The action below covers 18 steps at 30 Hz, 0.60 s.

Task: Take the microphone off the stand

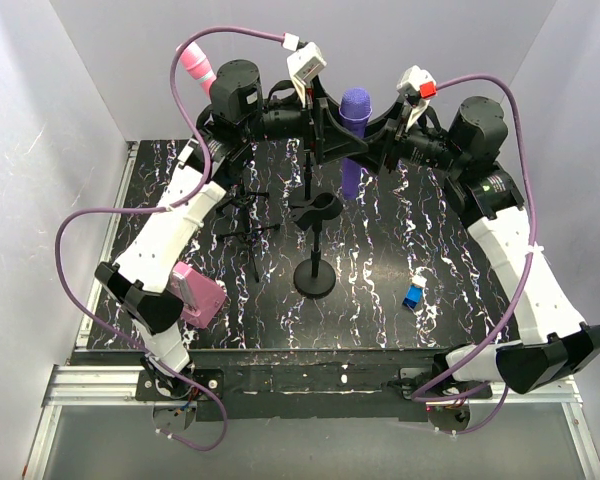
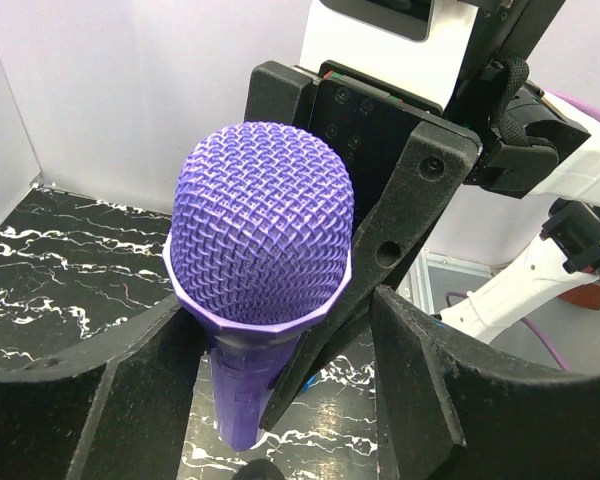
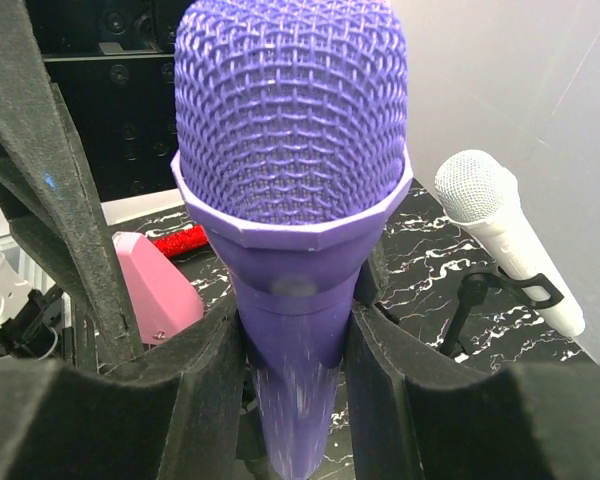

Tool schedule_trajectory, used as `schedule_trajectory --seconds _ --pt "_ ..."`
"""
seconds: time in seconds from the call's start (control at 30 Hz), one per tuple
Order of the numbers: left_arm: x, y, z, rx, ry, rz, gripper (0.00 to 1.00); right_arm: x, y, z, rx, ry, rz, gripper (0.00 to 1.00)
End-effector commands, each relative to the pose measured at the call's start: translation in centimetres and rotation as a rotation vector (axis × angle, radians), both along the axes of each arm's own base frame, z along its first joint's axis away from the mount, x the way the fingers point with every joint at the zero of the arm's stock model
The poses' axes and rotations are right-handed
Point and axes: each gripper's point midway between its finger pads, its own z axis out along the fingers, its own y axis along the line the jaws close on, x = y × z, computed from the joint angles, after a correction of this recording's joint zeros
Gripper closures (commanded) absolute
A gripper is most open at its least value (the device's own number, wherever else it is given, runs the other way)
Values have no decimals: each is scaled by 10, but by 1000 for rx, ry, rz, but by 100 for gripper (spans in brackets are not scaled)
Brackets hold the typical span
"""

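While my right claw (image 3: 300, 350) pinches the one purple microphone (image 1: 352, 125) just below its head, up clear of the one round-based stand (image 1: 315, 250), my left claw (image 2: 280, 330) sits spread around it; one white microphone (image 3: 510, 240) rests nearby.

Your white-shelled, black-jointed left arm (image 1: 170, 235) and right arm (image 1: 528, 262) both trail looping purple cables (image 1: 240, 33). Fingers (image 2: 430, 400) are chunky matte black.

microphone (image 3: 292, 235) handle blurred, base in view
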Motion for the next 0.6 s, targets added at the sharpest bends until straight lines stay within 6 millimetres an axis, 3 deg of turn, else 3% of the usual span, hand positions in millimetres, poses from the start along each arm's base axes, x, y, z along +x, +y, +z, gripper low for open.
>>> schedule_trajectory --seconds 0.0,0.07,0.1,0.17,0.23,0.37,0.57 --pt "14 8 43 -106 -130 77 100 -34 14 -14 -41 52 185 99" --pt "22 12 46 -115 -116 110 98 -36 14 -14 -37 49 192 99" --pt "24 14 48 -121 -106 122 80 -37 14 -14 -36 49 199 99" --pt "25 15 49 -129 -81 131 54 -39 15 -13 -34 44 210 99" --pt "18 14 50 -132 -60 94 43 -39 15 -12 -31 45 216 99" --pt "9 13 45 -130 56 23 35 -39 17 -12 -25 66 231 99" --pt "6 10 38 -122 108 -19 35 -42 19 -12 -30 83 257 99"
